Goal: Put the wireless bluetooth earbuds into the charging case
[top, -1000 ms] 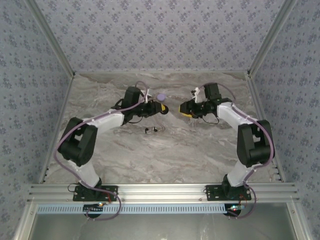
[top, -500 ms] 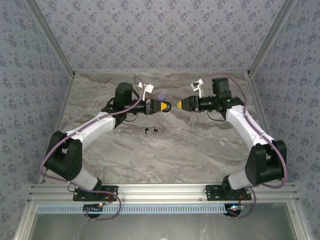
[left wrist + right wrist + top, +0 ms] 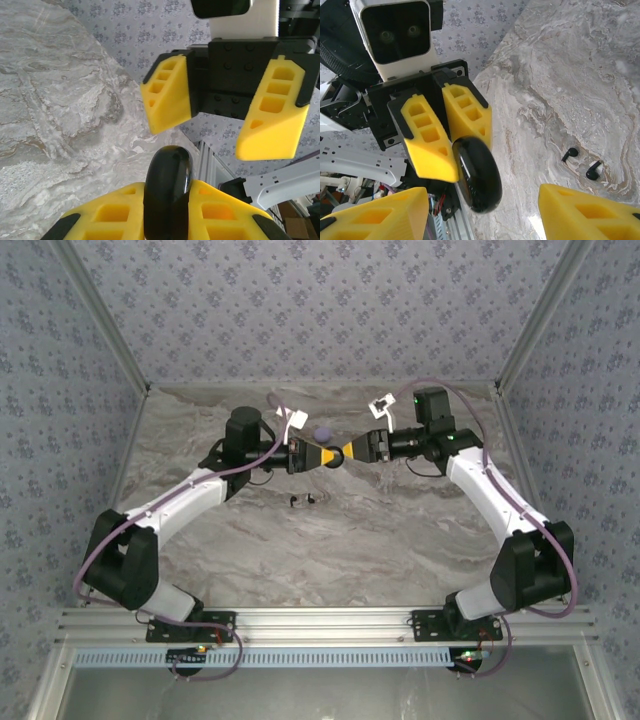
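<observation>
Arms meet tip to tip: left end effector [image 3: 324, 455] pinches charging case [image 3: 167, 192], right end effector [image 3: 351, 449] wide

Both arms are angling inward, tips facing — left gripper [image 3: 327, 455] is clamping the case [image 3: 167, 185] between its jaws, right gripper [image 3: 352, 449] is gaping just ahead of them.

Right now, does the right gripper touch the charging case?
Apart. In the left wrist view the open right gripper sits clear of the charging case, marble visible between them.

Rear overhead; opposed wrist close-ups on one case [image 3: 167, 192]
</observation>
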Controlling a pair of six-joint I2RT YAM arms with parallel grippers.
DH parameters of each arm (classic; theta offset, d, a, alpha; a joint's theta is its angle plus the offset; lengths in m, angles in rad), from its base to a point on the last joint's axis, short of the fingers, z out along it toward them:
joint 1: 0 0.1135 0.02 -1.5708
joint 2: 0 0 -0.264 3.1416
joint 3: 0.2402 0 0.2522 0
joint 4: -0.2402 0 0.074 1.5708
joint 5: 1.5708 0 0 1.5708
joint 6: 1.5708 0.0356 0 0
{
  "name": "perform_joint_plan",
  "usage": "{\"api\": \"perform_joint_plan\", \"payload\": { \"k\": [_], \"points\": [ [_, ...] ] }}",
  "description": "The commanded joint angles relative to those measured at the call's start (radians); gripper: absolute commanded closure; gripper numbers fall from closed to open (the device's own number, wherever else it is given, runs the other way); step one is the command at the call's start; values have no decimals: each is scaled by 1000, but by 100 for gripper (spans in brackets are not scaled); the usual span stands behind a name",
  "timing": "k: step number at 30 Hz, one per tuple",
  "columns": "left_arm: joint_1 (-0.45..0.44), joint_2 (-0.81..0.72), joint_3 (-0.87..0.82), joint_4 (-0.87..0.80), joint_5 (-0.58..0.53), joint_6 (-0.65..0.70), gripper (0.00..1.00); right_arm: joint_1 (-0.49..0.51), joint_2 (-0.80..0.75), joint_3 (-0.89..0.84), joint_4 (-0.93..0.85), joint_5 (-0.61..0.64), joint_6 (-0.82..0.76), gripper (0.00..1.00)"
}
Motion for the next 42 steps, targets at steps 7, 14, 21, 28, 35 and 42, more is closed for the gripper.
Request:
{"api": "perform_joint_plan", "payload": {
  "k": [7,14,21,28,35,42],
  "points": [
    [-14,-34,4,33,30,32,85,50,44,66,-78,-38,-76,46],
    [-14,-32,11,22,22,35,85,54,47,63,-80,-50,-76,61],
    [-17,-31,14,22,18,32,84,55,48,66,-85,-55,-76,76],
    [-20,-78,7,-2,-14,34,49,43,15,69,-39,-41,-23,80],
    [-23,-138,-22,-32,-30,32,41,46,-22,80,-8,-57,19,80],
    [-43,-167,-44,-31,-63,31,38,67,-49,79,27,-58,46,79]
  ]
}}
